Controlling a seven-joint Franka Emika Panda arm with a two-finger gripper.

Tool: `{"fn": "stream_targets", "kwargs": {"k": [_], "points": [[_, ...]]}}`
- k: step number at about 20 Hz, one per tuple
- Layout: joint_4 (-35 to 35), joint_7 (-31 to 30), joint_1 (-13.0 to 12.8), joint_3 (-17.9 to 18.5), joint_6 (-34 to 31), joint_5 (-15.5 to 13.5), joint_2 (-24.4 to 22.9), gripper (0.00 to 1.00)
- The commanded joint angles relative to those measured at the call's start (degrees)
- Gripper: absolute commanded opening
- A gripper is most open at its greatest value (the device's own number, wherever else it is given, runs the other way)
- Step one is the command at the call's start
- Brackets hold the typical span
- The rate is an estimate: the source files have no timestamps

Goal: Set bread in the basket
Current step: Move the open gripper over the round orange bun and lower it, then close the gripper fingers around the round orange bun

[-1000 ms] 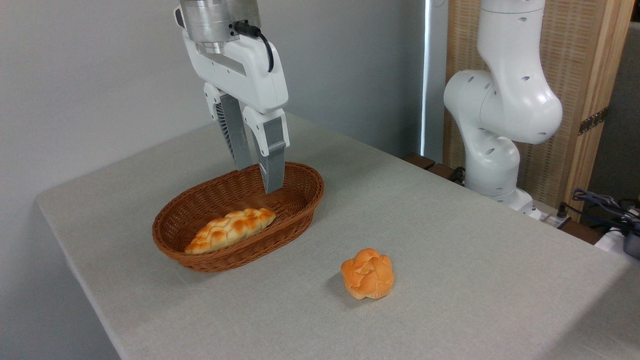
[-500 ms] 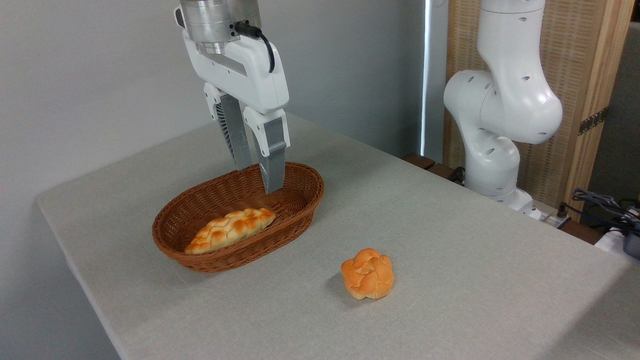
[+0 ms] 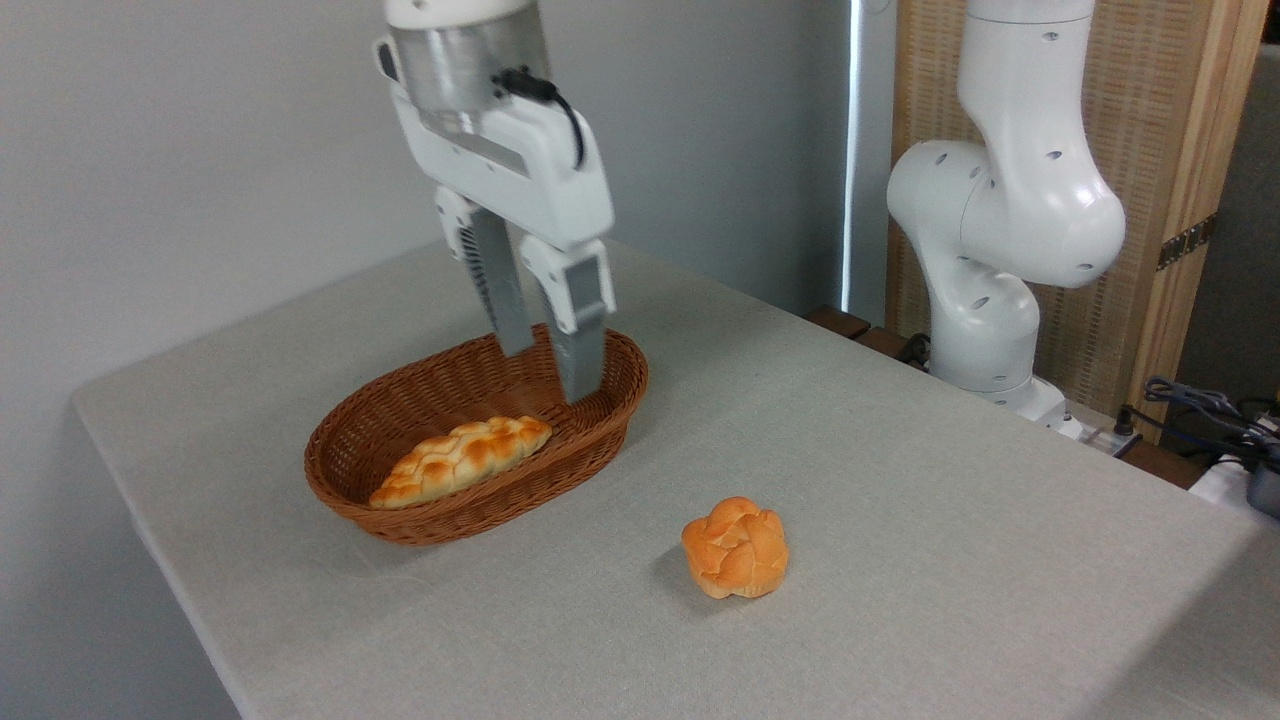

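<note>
The bread (image 3: 736,547), a small round orange-golden bun with a knotted top, lies on the grey tablecloth to the lower right of the basket. The oval reddish-brown wicker basket (image 3: 400,520) sits left of centre and holds a long pale braided loaf (image 3: 461,459). My gripper (image 3: 550,372) hangs over the basket's far right end, fingers pointing down, open, with nothing between them. It is well up and left of the bun.
The arm's white base and lower links (image 3: 1000,250) stand at the table's far right edge. Cables and a dark device (image 3: 1225,425) lie off the table at the right. The table's left edge drops away some way left of the basket.
The gripper has shifted right and slightly down over the basket's far end, still open. Bun, loaf and basket have stayed put.
</note>
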Motion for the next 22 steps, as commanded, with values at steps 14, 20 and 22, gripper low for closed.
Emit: {"fn": "stream_targets", "kwargs": {"k": [14, 20, 22], "points": [[-32.5, 10.35, 1.63, 10.38, 22.69, 0.28, -13.55, 1.0], [-34.18, 10.36, 1.36, 10.29, 22.78, 0.28, -12.94, 1.0], [-34.62, 10.36, 1.28, 10.2, 22.87, 0.28, -12.85, 1.0]]}}
